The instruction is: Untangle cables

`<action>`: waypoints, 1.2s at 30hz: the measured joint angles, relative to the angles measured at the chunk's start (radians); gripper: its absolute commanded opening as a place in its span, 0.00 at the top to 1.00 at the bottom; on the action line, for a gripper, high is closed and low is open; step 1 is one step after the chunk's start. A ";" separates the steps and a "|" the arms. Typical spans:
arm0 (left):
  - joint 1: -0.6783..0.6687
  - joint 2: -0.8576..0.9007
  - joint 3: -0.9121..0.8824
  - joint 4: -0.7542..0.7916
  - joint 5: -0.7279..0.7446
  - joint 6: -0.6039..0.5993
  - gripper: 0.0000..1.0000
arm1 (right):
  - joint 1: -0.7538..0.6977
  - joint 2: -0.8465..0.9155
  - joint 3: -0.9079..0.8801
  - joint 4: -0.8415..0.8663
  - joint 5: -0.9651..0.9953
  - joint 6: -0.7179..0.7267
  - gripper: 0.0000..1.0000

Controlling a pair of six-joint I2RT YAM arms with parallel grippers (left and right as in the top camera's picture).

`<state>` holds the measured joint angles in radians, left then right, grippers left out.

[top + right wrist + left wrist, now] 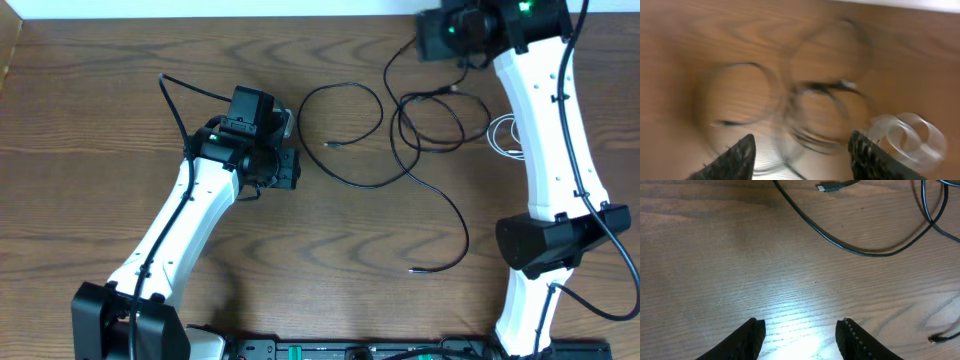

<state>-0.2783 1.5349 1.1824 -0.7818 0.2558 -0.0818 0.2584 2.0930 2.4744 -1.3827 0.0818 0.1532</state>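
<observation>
The left hand [800, 330] is half open over the bare tabletop [100, 100] and holds nothing. The right hand [801, 150] is open too and holds nothing. The black cable [860, 253] lies in loops in the middle. The white cable [495, 135] lies curled beside the right arm.

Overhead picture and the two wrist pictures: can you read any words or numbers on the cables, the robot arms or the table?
No words, labels, brands or numbers can be read in any view.
Black cable, white cable, table, left arm, right arm: no writing shows.
Black strip at the bottom edge of the overhead view: small green marks, too small to read.
Right wrist view: too blurred to read anything.
</observation>
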 measured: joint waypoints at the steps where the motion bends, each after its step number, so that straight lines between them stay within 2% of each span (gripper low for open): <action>1: 0.000 0.000 0.000 0.000 0.000 0.000 0.49 | -0.010 0.000 -0.003 -0.021 0.047 0.019 0.43; 5: 0.000 0.000 0.000 0.000 0.000 0.000 0.49 | -0.074 0.000 -0.037 -0.074 0.152 0.079 0.43; 8: 0.000 0.000 0.000 0.000 0.000 0.000 0.49 | -0.143 0.000 -0.108 -0.084 0.156 0.111 0.38; 12: 0.000 0.000 0.000 0.000 0.000 0.000 0.49 | -0.244 0.000 -0.267 -0.059 0.111 0.154 0.35; 17: 0.000 0.000 0.000 -0.005 0.000 0.000 0.49 | -0.370 0.000 -0.465 0.031 0.036 0.180 0.34; 23: 0.000 0.000 0.000 -0.006 0.000 0.000 0.49 | -0.468 0.000 -0.608 0.138 -0.010 0.184 0.34; 31: 0.000 0.000 0.000 -0.007 0.000 0.000 0.49 | -0.528 0.000 -0.741 0.260 -0.027 0.204 0.43; 36: 0.000 0.000 0.000 -0.006 0.000 0.000 0.49 | -0.550 0.000 -0.840 0.373 -0.035 0.222 0.42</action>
<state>-0.2783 1.5349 1.1824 -0.7883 0.2558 -0.0822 -0.2916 2.0933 1.6341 -1.0092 0.0471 0.3752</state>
